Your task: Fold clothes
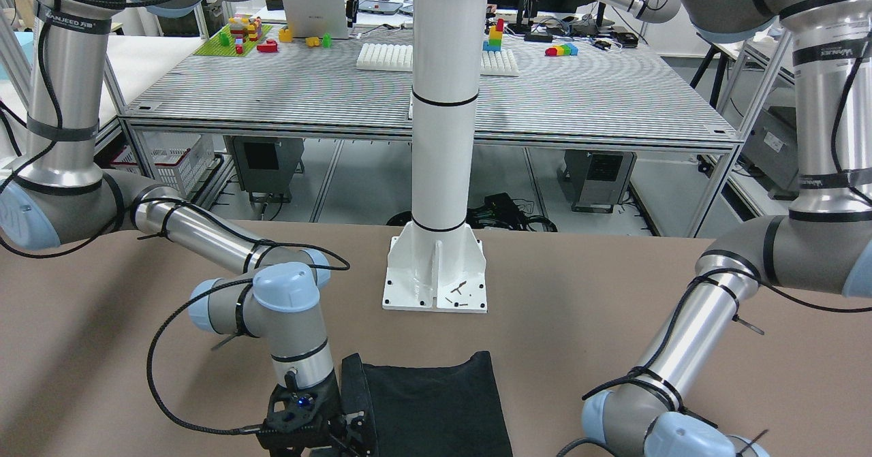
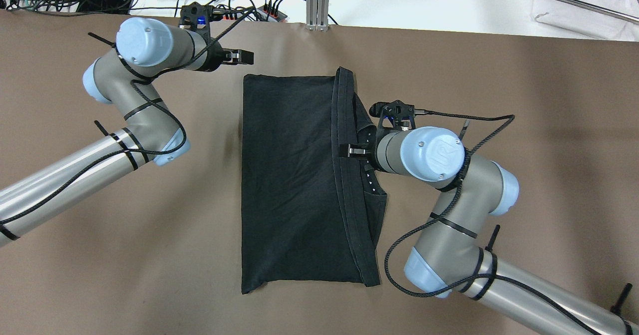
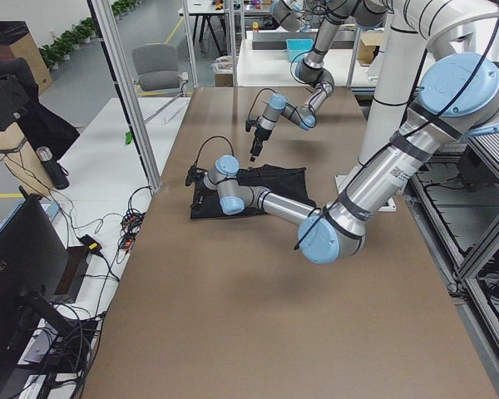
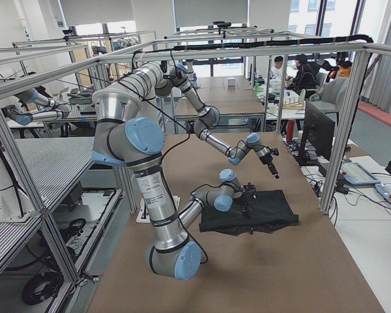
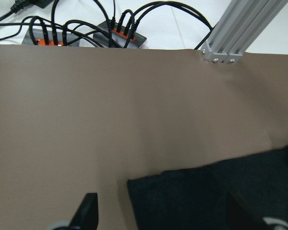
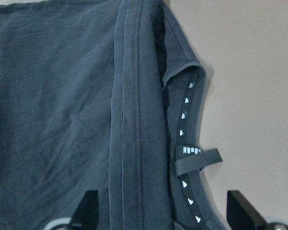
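The black garment [image 2: 289, 175] lies folded flat on the brown table, its hemmed edge and neckband on the robot's right side. It also shows in the front view [image 1: 436, 402]. My right gripper [image 2: 349, 150] is open just above that hem. In the right wrist view [image 6: 163, 211] the neckband with its white marks and a small loop tag [image 6: 198, 160] lie between its fingers, and it holds nothing. My left gripper [image 2: 244, 56] is open and empty, raised beside the garment's far left corner [image 5: 134, 184], with its fingers [image 5: 89, 211] spread wide.
The white pillar base [image 1: 436, 273] stands on the table at the robot's side. Power strips with cables [image 2: 269, 13] and an aluminium post [image 2: 319, 0] sit past the far edge. Bare brown table [image 2: 499, 100] lies on both sides of the garment.
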Available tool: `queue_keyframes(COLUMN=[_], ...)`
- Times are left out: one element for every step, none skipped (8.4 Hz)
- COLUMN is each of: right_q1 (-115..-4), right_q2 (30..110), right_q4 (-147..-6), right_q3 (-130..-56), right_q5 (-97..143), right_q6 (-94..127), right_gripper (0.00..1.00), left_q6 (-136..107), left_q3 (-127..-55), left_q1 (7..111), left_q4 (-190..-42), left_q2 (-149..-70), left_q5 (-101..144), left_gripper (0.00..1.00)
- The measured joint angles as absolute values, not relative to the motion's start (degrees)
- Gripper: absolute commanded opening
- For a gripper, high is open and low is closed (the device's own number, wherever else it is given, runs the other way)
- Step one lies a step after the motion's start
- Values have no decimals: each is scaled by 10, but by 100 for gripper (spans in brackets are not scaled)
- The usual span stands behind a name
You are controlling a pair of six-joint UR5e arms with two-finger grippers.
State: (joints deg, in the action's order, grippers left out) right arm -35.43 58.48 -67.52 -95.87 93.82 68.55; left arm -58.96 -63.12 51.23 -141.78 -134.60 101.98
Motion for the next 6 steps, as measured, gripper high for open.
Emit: queue_keyframes(right_q1=[-354, -354, -354, -353, -351, -343], right_q2=[553, 533, 522, 511, 497, 484], right_q4=[-684, -687, -688, -689, -690, -690], right_q3=[-917, -887, -868, -852, -832, -814], right_q5=[920, 906, 898, 893, 880, 862], right_q6=[673, 655, 640, 632, 629, 628], right_gripper=[92, 91, 91, 91, 91, 91], left_q6=[-583, -579, -577, -576, -576, -576], left_q3=[-633, -633, -633, -632, -630, -628], left_q1=[524, 532, 534, 534, 534, 534], left_q4=[-1448, -1468, -1476, -1478, -1479, -1479], left_q2=[-1326, -1314, -1308, -1306, -1306, -1305], left_q5=[1038, 1049, 1053, 1055, 1055, 1055], left_gripper=[94, 94, 94, 94, 94, 94])
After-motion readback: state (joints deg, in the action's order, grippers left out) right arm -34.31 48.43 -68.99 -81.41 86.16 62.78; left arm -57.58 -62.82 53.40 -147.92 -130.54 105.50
